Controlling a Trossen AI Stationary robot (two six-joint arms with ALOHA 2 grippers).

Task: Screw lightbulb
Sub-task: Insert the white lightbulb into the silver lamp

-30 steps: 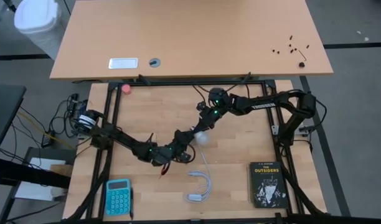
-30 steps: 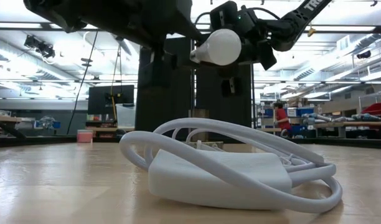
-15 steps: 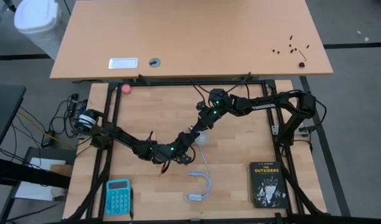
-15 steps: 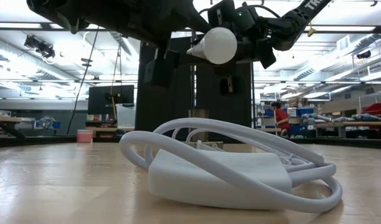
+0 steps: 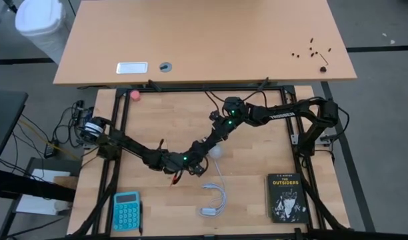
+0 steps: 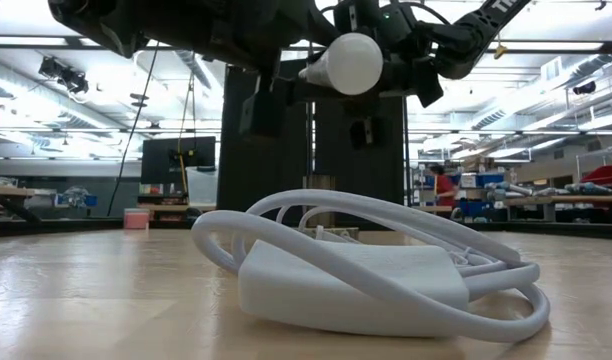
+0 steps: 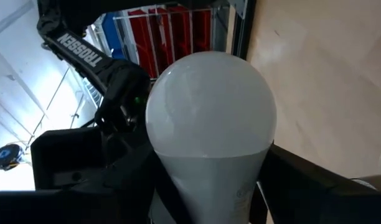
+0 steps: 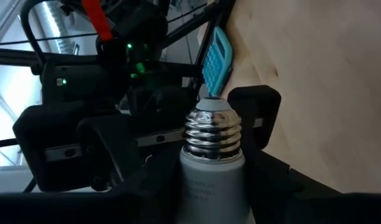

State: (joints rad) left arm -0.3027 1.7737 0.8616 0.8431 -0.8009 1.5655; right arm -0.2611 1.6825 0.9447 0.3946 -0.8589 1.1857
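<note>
I see the lightbulb up in the air above the tabletop, over the coiled white cord and adapter; my right tool is clenched on its neck, screw base pointing out; my left tool also straddles its neck, fingers on both sides, not yet closed on it.

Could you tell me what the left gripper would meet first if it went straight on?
The white frosted pear-shaped lightbulb, seemingly right ahead of it; just beyond sits the right gripper, holding it.
</note>
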